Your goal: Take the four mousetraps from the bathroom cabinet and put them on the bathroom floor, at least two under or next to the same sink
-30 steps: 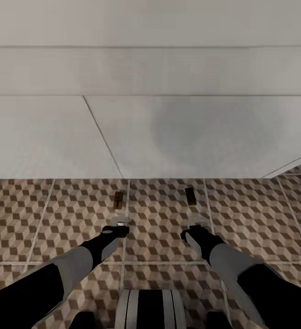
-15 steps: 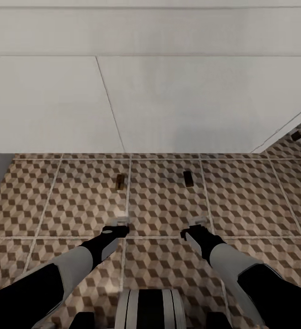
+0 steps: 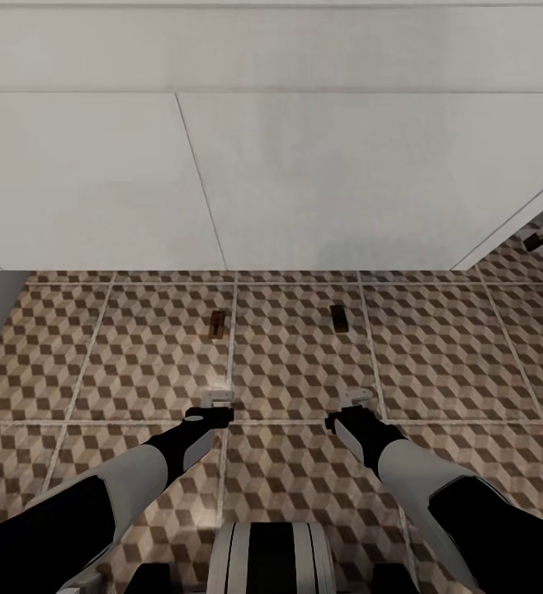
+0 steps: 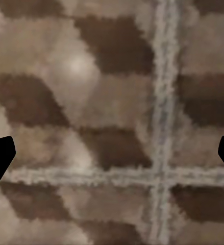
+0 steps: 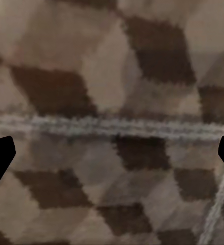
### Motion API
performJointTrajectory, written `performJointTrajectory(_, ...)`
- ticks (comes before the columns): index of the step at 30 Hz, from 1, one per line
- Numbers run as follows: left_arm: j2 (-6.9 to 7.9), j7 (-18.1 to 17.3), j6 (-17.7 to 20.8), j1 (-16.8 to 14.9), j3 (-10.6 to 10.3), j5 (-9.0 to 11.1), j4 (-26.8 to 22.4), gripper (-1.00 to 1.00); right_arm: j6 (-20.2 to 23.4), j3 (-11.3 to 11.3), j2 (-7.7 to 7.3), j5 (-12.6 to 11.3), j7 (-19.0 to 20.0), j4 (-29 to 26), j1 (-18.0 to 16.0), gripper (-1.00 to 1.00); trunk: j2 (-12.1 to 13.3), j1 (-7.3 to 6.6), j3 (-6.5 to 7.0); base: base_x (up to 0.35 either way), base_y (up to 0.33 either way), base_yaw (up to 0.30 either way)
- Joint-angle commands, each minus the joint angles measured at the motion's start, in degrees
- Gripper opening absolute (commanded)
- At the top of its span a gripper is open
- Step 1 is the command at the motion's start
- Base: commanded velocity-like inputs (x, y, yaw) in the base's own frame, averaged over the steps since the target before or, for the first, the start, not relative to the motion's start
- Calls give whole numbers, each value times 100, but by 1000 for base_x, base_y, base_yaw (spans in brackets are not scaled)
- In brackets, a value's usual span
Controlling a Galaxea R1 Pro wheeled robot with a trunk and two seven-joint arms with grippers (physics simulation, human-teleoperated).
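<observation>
A: Head view — floor [image 3: 304, 371], cube-patterned tiles with pale grout, below the white vanity [image 3: 304, 181] filling the upper half.

B: Traps?

A: Two flat on the tiles, just in front of the vanity's lower edge. Left trap [image 3: 217, 324] at 12 o'clock from the left gripper [image 3: 216, 398], beside a grout line. Right trap [image 3: 339, 318] at about 11 o'clock from the right gripper [image 3: 358, 395]. Well apart from each other; neither touched by a gripper. Third small dark piece [image 3: 538, 242] at 2 o'clock, near the frame's right edge past the vanity's corner — too small to identify.

B: Grippers?

A: Both low over the floor, empty. Left wrist view: dark fingertips [image 4: 0, 155] at opposite frame edges, spread wide over a grout crossing. Right wrist view: fingertips [image 5: 0, 155] likewise wide apart, over tile and one grout line.
</observation>
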Motion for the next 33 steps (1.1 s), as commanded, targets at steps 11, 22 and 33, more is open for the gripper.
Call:
performJointTrajectory(11,2,36,-30,-3,-54,37,-21,100,18,54,7,-50,-34,-21,4,100,-1,-1,-3,-2,0,0)
performJointTrajectory(22,2,36,-190,-3,-64,37,-21,100,-102,62,16,-44,-41,-31,7,100,-1,-1,-3,0,0,0)
performJointTrajectory(33,3,36,-212,-3,-67,37,-25,100,-381,81,25,-37,-42,-31,7,100,-1,-1,-3,0,0,0)
